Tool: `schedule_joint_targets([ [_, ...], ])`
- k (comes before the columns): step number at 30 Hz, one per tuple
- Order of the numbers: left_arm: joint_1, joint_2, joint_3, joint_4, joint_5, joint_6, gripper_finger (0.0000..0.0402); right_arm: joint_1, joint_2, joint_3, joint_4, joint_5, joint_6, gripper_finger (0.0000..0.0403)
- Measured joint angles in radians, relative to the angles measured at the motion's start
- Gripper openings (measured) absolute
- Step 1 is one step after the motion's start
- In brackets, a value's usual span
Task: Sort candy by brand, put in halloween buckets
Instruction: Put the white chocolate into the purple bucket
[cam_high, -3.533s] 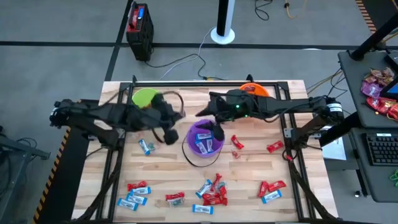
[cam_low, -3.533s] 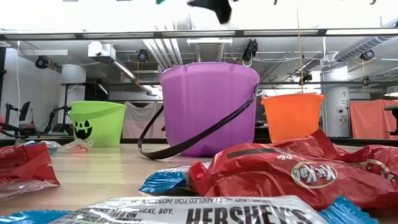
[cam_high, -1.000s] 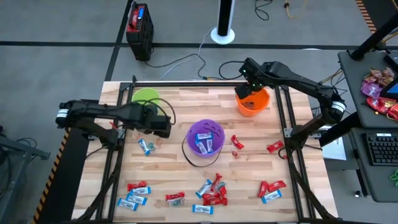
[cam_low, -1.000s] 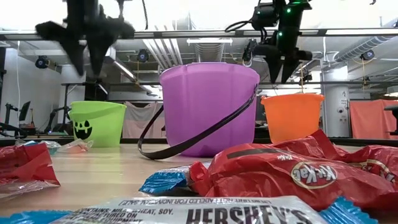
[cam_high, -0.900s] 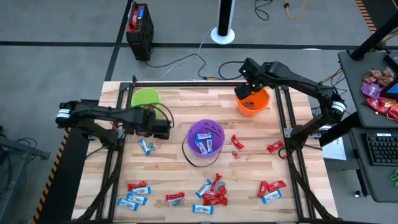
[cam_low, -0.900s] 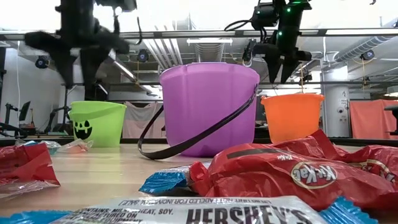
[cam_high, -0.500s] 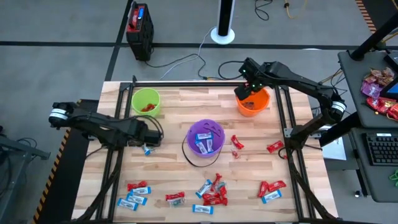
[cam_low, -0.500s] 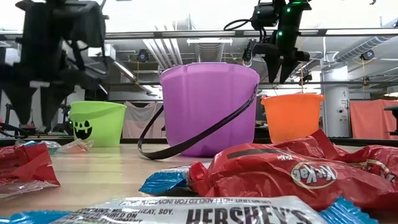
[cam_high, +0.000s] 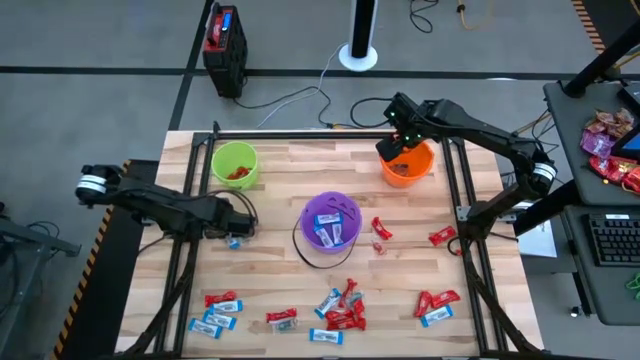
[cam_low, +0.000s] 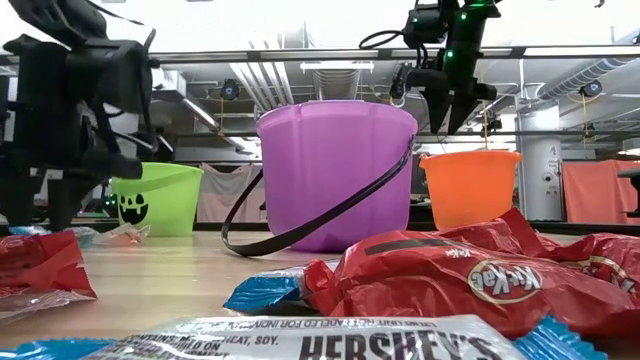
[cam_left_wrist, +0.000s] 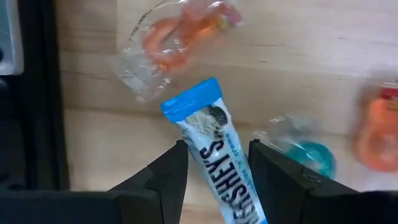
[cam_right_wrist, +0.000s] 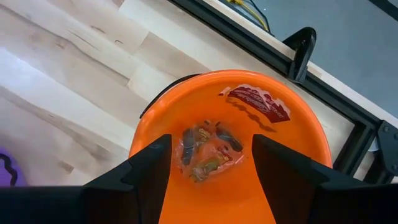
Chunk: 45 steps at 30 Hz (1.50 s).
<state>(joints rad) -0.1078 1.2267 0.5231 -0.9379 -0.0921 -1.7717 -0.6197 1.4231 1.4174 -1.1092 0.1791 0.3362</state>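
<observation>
The left end effector (cam_left_wrist: 214, 171), fingers spread, straddles a light blue and white wrapped candy bar (cam_left_wrist: 214, 155) to pinch it; the right end effector (cam_right_wrist: 211, 165), also spread, hangs over the orange plastic pail (cam_right_wrist: 292, 143), apparently just emptied.

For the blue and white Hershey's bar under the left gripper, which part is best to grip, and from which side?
Grip the Hershey's bar across its narrow middle, coming straight down from above. It lies flat on the table, and the left gripper's open fingers already straddle its long sides.

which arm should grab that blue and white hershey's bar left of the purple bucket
Left. The left claw is open and straddles the bar on the table, left of the purple bucket. The right claw hangs open over the orange bucket at the far edge.
</observation>
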Motion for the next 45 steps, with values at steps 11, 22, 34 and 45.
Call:
schedule_joint_targets([
  [11,0.000,0.021,0.003,0.039,-0.005,0.051,0.0056,0.003,0.000,0.000,0.000,-0.004,-0.006,0.0217],
  [22,-0.001,0.000,0.417,-0.073,-0.162,0.442,0.0012,0.006,0.000,0.000,0.000,-0.004,-0.005,0.0217],
  [34,0.039,0.179,0.742,0.518,-0.174,1.440,0.0014,0.065,-0.021,-0.001,-0.070,-0.146,0.008,0.0217],
  [45,0.054,0.419,0.774,0.509,-0.011,1.562,0.0015,0.396,-0.266,-0.028,-0.240,-0.416,0.382,0.0216],
])
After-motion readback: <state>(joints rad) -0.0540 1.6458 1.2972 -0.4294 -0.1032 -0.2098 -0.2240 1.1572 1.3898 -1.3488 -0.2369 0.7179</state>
